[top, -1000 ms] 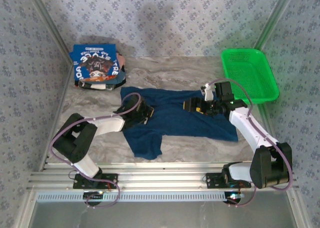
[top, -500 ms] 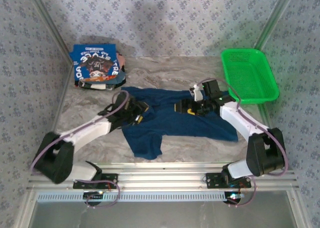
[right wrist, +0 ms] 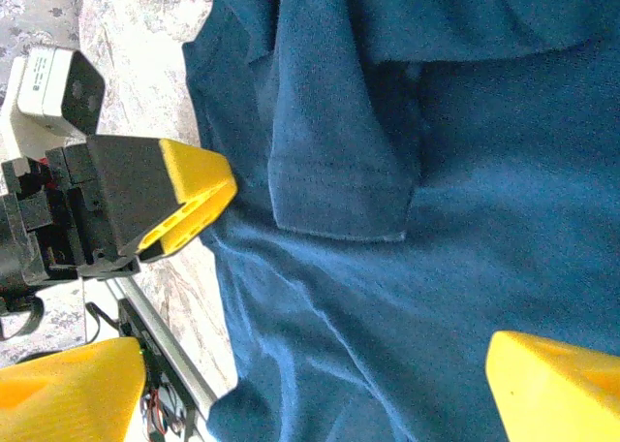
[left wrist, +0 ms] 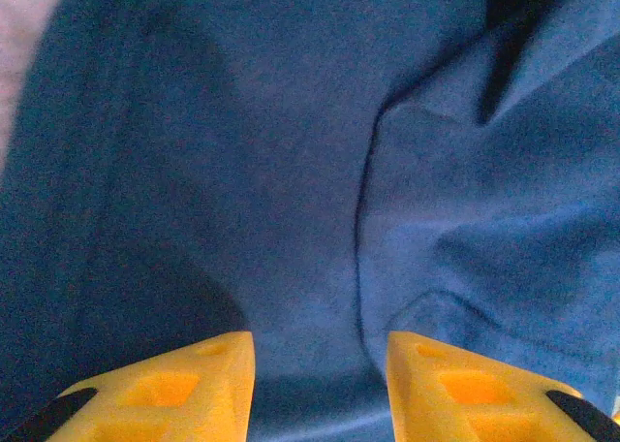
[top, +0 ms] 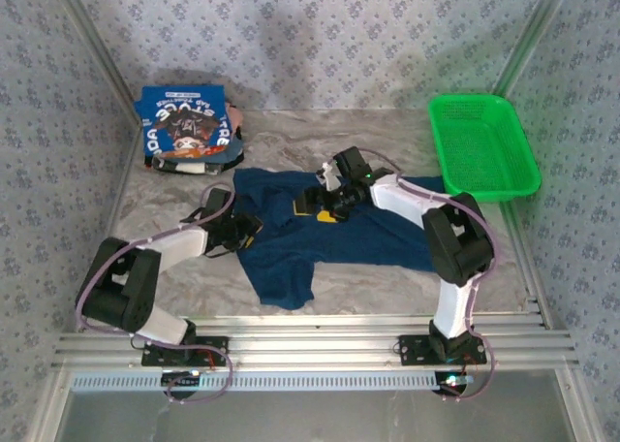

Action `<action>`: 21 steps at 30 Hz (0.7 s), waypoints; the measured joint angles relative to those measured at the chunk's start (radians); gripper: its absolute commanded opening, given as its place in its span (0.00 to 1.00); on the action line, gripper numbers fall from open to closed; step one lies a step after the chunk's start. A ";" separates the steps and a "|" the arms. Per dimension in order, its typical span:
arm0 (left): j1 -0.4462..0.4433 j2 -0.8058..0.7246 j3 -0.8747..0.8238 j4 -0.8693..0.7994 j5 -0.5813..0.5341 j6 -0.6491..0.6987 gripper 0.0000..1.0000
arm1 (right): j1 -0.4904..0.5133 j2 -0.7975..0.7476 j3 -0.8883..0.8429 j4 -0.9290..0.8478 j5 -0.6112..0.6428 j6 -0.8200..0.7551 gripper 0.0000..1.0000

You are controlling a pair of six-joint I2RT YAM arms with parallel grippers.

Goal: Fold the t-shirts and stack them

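Progress: about half done, by my judgement.
- Bright blue t-shirt [top: 184,127] lies folded, well left of green basket [top: 484,151], at bench [top: 320,132] far corner.
- Navy t-shirt [top: 358,238] lies just left of basket and nearer the arms. It is rumpled, with one sleeve turned in, and not folded.
- Left gripper [left wrist: 320,350] is partly spread over shirt edge farthest from basket, with no cloth visibly pinched.
- Right gripper [right wrist: 315,364] is spread wide over shirt middle.
- You have left: fold navy shirt, stack it.

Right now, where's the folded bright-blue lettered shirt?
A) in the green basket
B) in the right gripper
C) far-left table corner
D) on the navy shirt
C: the folded bright-blue shirt lies at the far-left corner of the table, well away from the green basket.
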 measured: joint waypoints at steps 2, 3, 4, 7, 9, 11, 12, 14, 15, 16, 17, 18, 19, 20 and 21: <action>0.000 0.028 0.000 0.045 0.011 0.004 0.39 | 0.001 0.027 0.007 0.021 -0.002 0.036 0.86; 0.000 0.039 0.000 0.066 0.015 0.003 0.39 | -0.002 0.043 0.010 0.035 -0.006 0.061 0.85; 0.000 0.049 0.000 0.090 0.020 0.003 0.39 | -0.002 0.060 0.014 0.050 -0.009 0.084 0.84; 0.000 0.066 -0.005 0.158 0.029 0.003 0.38 | -0.004 0.106 0.021 0.092 -0.017 0.148 0.82; 0.000 0.078 -0.005 0.194 0.036 0.002 0.38 | -0.003 0.129 0.025 0.107 -0.022 0.173 0.79; 0.000 0.089 -0.005 0.220 0.038 0.002 0.37 | -0.001 0.148 0.030 0.122 -0.024 0.195 0.78; 0.000 0.096 -0.005 0.232 0.040 0.000 0.36 | -0.001 0.154 0.032 0.126 -0.025 0.202 0.76; 0.000 0.112 -0.005 0.251 0.043 -0.001 0.34 | 0.002 0.164 0.039 0.129 -0.029 0.214 0.75; 0.000 0.122 -0.004 0.257 0.045 -0.002 0.33 | 0.003 0.169 0.044 0.132 -0.032 0.218 0.74; 0.000 0.135 -0.001 0.263 0.052 -0.003 0.33 | 0.004 0.174 0.049 0.138 -0.032 0.224 0.73; 0.001 0.141 0.004 0.267 0.057 -0.005 0.33 | 0.004 0.177 0.053 0.140 -0.034 0.225 0.72; 0.001 0.147 0.011 0.271 0.060 -0.004 0.33 | 0.006 0.182 0.056 0.145 -0.036 0.229 0.72; 0.001 0.153 0.015 0.274 0.063 -0.005 0.32 | 0.006 0.184 0.059 0.147 -0.039 0.232 0.71; 0.001 0.156 0.016 0.275 0.064 -0.005 0.32 | 0.007 0.186 0.060 0.148 -0.039 0.233 0.70; 0.001 0.157 0.016 0.278 0.066 -0.005 0.32 | 0.008 0.188 0.060 0.149 -0.040 0.234 0.70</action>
